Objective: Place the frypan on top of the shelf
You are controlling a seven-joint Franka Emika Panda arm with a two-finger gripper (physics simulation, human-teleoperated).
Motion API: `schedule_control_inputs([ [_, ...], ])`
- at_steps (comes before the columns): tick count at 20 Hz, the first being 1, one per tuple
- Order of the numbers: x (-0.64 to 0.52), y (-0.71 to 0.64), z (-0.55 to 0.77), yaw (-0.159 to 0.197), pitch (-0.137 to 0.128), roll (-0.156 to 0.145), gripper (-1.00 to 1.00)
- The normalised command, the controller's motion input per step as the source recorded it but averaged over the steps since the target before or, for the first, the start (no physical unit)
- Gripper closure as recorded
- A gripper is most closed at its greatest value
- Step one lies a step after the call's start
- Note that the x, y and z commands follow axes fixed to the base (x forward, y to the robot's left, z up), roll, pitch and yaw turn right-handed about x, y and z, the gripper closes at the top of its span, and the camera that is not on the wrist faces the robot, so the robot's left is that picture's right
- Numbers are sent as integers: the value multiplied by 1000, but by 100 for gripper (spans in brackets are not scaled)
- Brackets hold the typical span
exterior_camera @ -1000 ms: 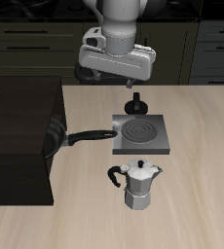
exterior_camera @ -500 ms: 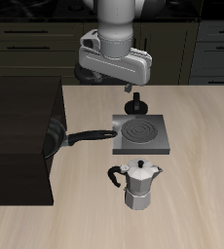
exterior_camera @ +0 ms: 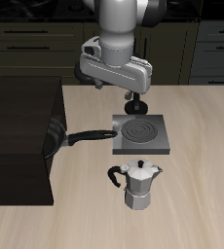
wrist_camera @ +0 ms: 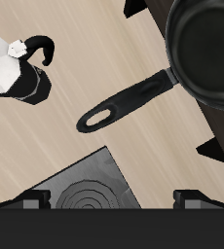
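Exterior view: the white robot arm's head with its black pincer [exterior_camera: 136, 104] hangs over the back edge of the flat grey square stove plate [exterior_camera: 140, 134]. Against half a second earlier, the head has tilted, and the pincer has dropped a little and shifted slightly along the stove plate's back edge; against a second ago the change is the same but larger. The pincer stands wide open here, since its two fingers show separately, set well apart. It holds nothing.

The round, shallow, glossy black frypan [exterior_camera: 54, 138] sits tucked against the side of the tall dark box-like shelf [exterior_camera: 21, 136], its long straight black handle [exterior_camera: 89, 135] reaching across the pale wooden desk [exterior_camera: 197, 175] to just beside the stove plate. It has not moved between pictures. The silver moka pot with black handle and knob [exterior_camera: 139, 183] stands nearer the desk's front edge, unmoved too.

Wrist view: the frypan [wrist_camera: 207, 51], its handle [wrist_camera: 124, 101], the moka pot [wrist_camera: 15, 70] and a corner of the stove plate [wrist_camera: 90, 190] show, with the two finger tips [wrist_camera: 32, 202] set well apart at the frame's edge.
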Motion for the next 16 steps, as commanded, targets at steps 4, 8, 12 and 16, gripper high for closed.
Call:
schedule_control_inputs([
  [4, 114, -14, -214, -23, 18, -9, -100],
  [8, 102, 59, -204, 17, -20, -4, -100],
  [12, 65, 49, -127, -11, 16, 1, -100],
  [16, 66, 50, -204, -12, 0, -4, -100],
])
